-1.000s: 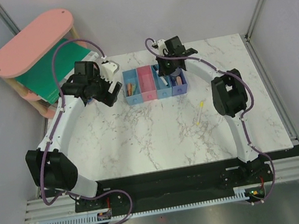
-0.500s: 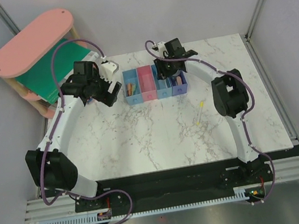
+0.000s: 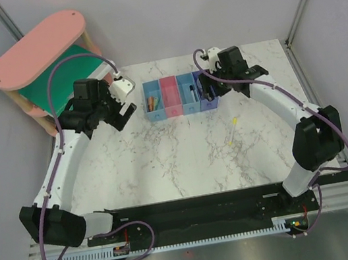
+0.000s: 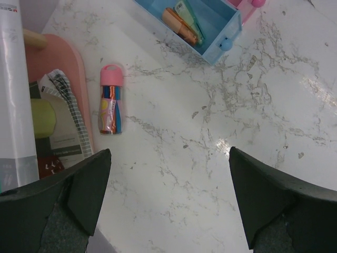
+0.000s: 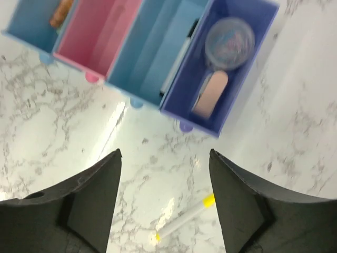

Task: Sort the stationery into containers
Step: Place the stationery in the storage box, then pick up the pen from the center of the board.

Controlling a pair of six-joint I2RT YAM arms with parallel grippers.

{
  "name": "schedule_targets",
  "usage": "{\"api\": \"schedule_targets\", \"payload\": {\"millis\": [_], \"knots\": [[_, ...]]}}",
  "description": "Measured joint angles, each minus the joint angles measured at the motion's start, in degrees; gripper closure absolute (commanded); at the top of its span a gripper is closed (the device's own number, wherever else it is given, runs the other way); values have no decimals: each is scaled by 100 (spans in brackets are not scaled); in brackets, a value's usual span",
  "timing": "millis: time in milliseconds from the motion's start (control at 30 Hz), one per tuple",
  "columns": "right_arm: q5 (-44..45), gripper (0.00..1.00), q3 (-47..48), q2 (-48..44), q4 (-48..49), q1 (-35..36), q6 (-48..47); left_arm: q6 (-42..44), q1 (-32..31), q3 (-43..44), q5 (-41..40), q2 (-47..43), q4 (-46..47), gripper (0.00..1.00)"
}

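Open marble (image 4: pixel 221 121) between left fingers (image 4: pixel 79 190), pink-capped tube (image 4: pixel 111 100) ahead to their left, yellow stick (image 5: pixel 181 219) lying between right fingers (image 5: pixel 89 205), bin row (image 5: pixel 150 52) just ahead

The row of bins (image 5: pixel 100 31) runs off the right wrist view's top edge, cutting short an orange stick (image 5: pixel 61 11) in the light-blue end bin. A pink-capped tube (image 4: pixel 111 103) carries printing too blurred to read (colours only); from overhead the yellow stick (image 3: pixel 233 121) is a mere speck.

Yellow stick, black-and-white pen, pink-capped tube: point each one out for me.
yellow stick (image 5: pixel 184 217), right wrist view, middle of its shaft
black-and-white pen (image 5: pixel 184 50), right wrist view, its black barrel
pink-capped tube (image 4: pixel 111 108), left wrist view, its clear body
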Motion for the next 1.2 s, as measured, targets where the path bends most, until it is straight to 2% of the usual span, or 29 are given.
{"api": "schedule_targets", "payload": {"millis": [133,300,767,867,1067,1167,1200], "knots": [[2,25,-796,-227,-184,-98,31,238,0,-136,0,-315,-4,0],[-20,25,-1725,22,-442,-378,444,531,0,-326,-15,-667,-52,0],[214,30,-2050,249,-450,-704,1113,815,0,-387,-151,-1088,-229,0],[212,36,-2050,389,-420,-704,1137,815,0,-387,-153,-1088,-238,0],[212,53,-1956,662,-380,-706,1196,815,0,-387,-151,-1049,-267,0],[190,72,-1836,776,-424,-728,1200,815,0,-382,-149,-997,-269,0],[170,84,-1781,824,-437,-730,1200,815,0,-380,-149,-981,-269,0]]}}
